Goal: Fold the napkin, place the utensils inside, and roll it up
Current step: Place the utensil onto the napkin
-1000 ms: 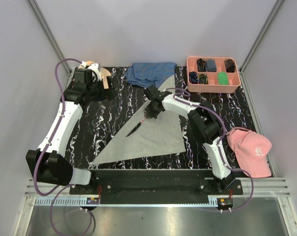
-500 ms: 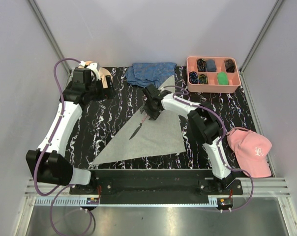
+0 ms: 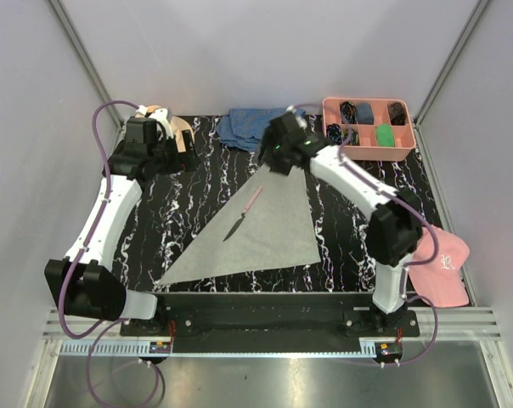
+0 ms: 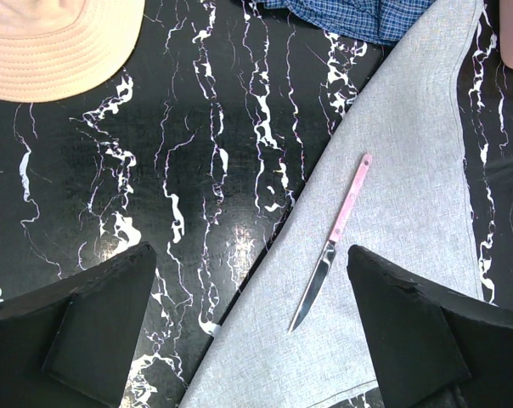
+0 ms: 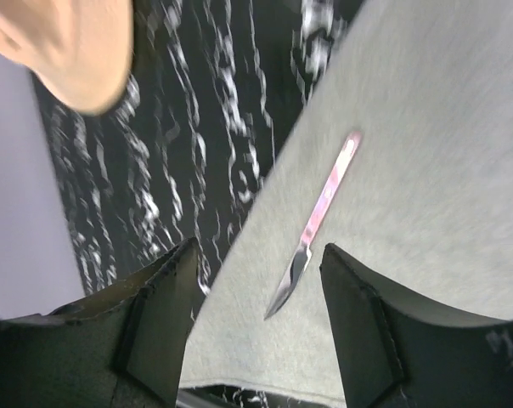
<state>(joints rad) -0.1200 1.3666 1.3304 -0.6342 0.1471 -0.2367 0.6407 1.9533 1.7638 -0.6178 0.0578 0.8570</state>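
The light-grey napkin (image 3: pixel 269 234) (image 4: pixel 401 161) (image 5: pixel 426 144) lies folded into a triangle on the black marbled table. One utensil, a knife with a pale pink handle (image 3: pixel 243 213) (image 4: pixel 333 242) (image 5: pixel 314 223), rests loose on the napkin near its slanted left edge. My right gripper (image 3: pixel 273 157) (image 5: pixel 256 319) hovers open above the napkin's far tip, clear of the knife, with nothing between its fingers. Over the far left of the table my left gripper (image 3: pixel 173 140) (image 4: pixel 252 331) stands wide open and empty, looking down on the knife.
A beige hat (image 3: pixel 180 132) (image 4: pixel 53 34) lies at the far left under the left arm. A blue checked cloth (image 3: pixel 244 127) (image 4: pixel 350 13) is bunched at the back. The pink compartment tray (image 3: pixel 369 101) stands back right, and a pink cap (image 3: pixel 439 263) sits at the right edge.
My right gripper has opened, let go of the knife and pulled up and back toward the napkin's far tip. The knife now lies free on the napkin. The left arm has not moved.
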